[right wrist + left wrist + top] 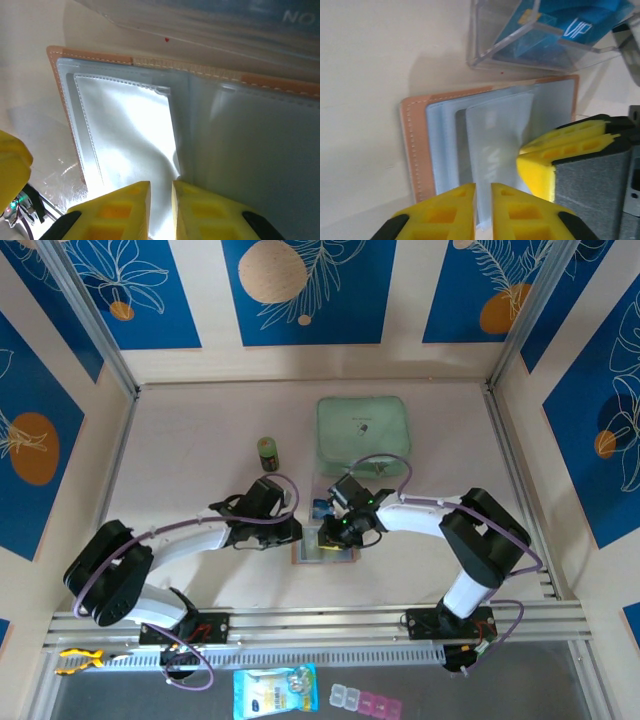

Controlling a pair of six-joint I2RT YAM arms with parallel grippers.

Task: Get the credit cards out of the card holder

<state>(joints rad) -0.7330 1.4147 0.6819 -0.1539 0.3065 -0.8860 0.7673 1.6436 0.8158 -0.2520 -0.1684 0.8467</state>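
One open card holder [413,150] on desk [365,75] | left claw [484,194]: pinching clear pocket [495,132] edge | right claw [161,189]: part open at clear pocket

The card holder [325,556] lies open mid-frame on the surface [180,440], with the left tool [294,533] and right tool [337,535] meeting over it. Blue credit cards [321,508] sit just above, and a mint-green case [363,435] and small green bottle [267,450] lie farther up.

One card holder [325,552], one green case [363,435], one small jar [267,451], one clear packet [540,35].
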